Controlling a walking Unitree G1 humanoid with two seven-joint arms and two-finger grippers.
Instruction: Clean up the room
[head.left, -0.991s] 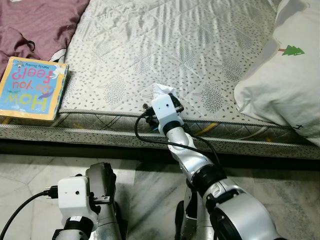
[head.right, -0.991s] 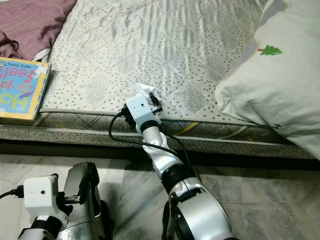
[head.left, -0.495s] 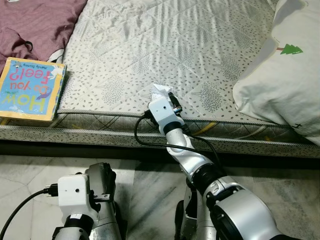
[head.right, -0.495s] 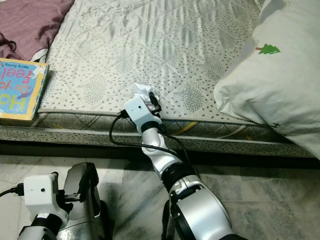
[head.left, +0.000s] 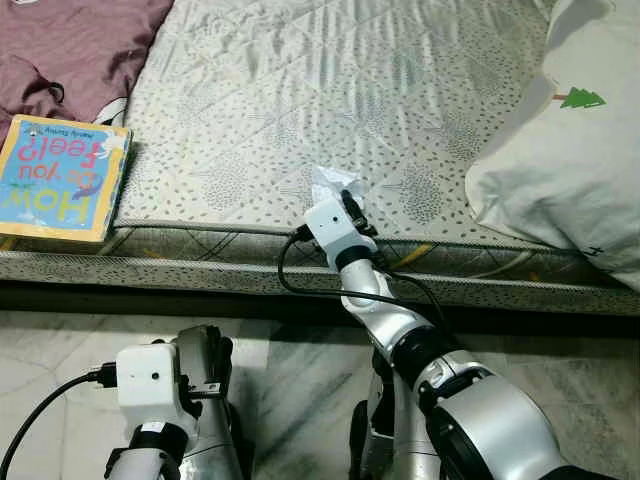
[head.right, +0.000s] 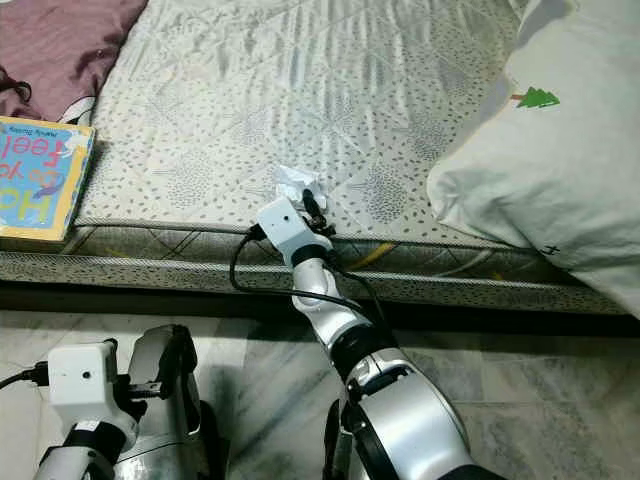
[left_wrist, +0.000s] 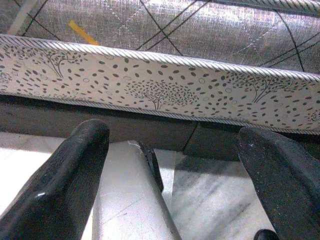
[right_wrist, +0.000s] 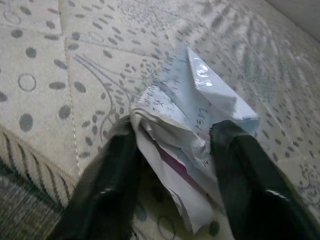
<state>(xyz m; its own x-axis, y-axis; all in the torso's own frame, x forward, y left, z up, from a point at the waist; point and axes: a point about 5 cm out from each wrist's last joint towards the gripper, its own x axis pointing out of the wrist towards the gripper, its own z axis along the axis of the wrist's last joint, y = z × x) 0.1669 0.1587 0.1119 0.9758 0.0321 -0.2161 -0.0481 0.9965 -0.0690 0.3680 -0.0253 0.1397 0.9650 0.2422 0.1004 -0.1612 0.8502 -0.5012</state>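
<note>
- White crumpled paper (right_wrist: 187, 125) with writing on it is lying near the front edge of the mattress (head.left: 300, 90), and the right gripper (right_wrist: 175, 165) is pinching it, one black finger pressing each side of the wad.
- The paper is looking squeezed between the fingers but is still touching the patterned cover; judging from this, the grasp is made and the lift is yet to come.
- The left gripper (left_wrist: 170, 170) is hanging low beside the bed with its jaws spread wide and nothing between them, pointing at the mattress side and the marble floor (head.left: 300, 370).
- A children's book (head.left: 62, 180) is sitting at the left corner of the mattress, just beside a maroon cloth (head.left: 70, 50); a white pillow (head.left: 570, 150) is resting on the right.
- The tidying is looking to be at an early stage: the paper needs carrying off, and the book and cloth are probably waiting too.
</note>
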